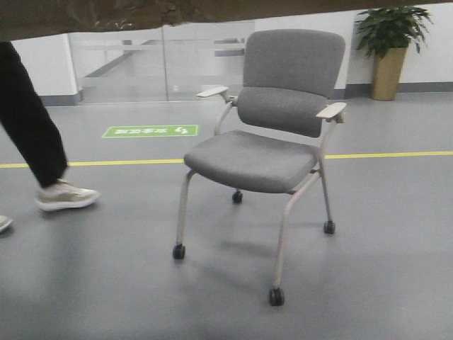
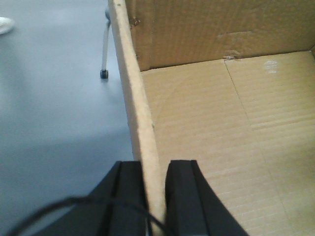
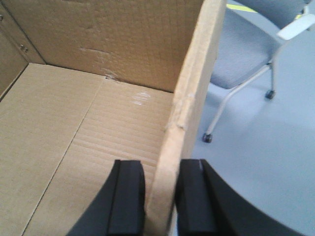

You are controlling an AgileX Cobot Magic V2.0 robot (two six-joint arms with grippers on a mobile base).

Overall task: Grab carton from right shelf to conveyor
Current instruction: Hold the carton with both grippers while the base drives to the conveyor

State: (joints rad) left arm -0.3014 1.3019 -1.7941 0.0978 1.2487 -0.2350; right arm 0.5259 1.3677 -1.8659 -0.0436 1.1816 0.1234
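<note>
The carton is an open brown corrugated box, held off the floor between my two arms. In the left wrist view my left gripper [image 2: 156,167] is shut on the carton's [image 2: 221,123] left wall, one finger outside and one inside. In the right wrist view my right gripper [image 3: 161,167] is shut on the carton's [image 3: 98,123] right wall in the same way. In the front view a dark brown strip of the carton [image 1: 141,14] runs along the top edge. The right shelf and the conveyor are out of view.
A grey office chair on castors [image 1: 276,142] stands straight ahead on the grey floor, and the chair [image 3: 246,54] also shows beside the carton's right wall. A person's leg [image 1: 32,134] steps at the left. A potted plant [image 1: 391,42] stands far right, behind a yellow floor line [image 1: 396,154].
</note>
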